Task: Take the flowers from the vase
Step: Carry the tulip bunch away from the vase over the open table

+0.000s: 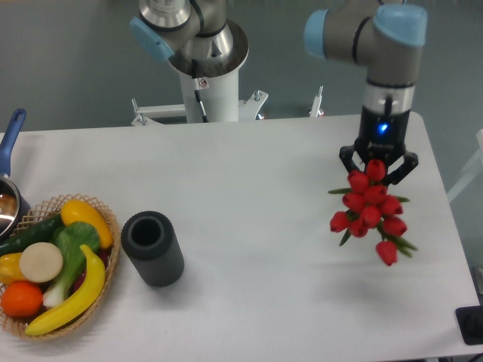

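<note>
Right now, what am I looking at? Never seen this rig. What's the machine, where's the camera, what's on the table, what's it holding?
It is one robot arm mounted on a pedestal behind a white table. There is a single view, from a fixed camera that looks down at the table from the front.

At the arm's end is a two-finger gripper, over the right side of the table. It is shut on the flowers, a bunch of red tulip buds hanging beneath it, lifted off the table.

The vase, a dark ribbed cylinder, stands empty at the left. Beside it is a wicker basket of fruit and vegetables, and a pot with a blue handle shows at the left edge.
</note>
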Controlling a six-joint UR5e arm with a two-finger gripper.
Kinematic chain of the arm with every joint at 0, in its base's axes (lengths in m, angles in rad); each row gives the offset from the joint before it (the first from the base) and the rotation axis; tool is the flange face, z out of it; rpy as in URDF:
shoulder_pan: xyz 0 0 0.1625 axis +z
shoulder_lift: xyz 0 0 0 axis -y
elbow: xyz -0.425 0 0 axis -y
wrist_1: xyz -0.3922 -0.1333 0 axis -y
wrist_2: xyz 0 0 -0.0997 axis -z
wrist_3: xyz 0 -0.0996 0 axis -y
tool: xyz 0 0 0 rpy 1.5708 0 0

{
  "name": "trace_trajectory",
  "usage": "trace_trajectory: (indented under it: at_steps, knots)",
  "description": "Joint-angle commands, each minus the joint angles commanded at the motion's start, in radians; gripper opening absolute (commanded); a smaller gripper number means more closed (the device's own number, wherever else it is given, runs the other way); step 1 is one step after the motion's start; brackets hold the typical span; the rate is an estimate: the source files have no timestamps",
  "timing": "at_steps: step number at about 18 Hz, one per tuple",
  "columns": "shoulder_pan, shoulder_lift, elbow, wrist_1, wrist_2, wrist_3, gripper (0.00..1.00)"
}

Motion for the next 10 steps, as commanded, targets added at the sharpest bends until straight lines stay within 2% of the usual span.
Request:
trace_trajectory:
  at_steps: [5,10]
  knots:
    - [-0.014,-0.012,0.071,-0.118,0.017,-0.002,0.09]
    - [-0.018,-0.023,0.098,-0.161,0.033,-0.002,0.09]
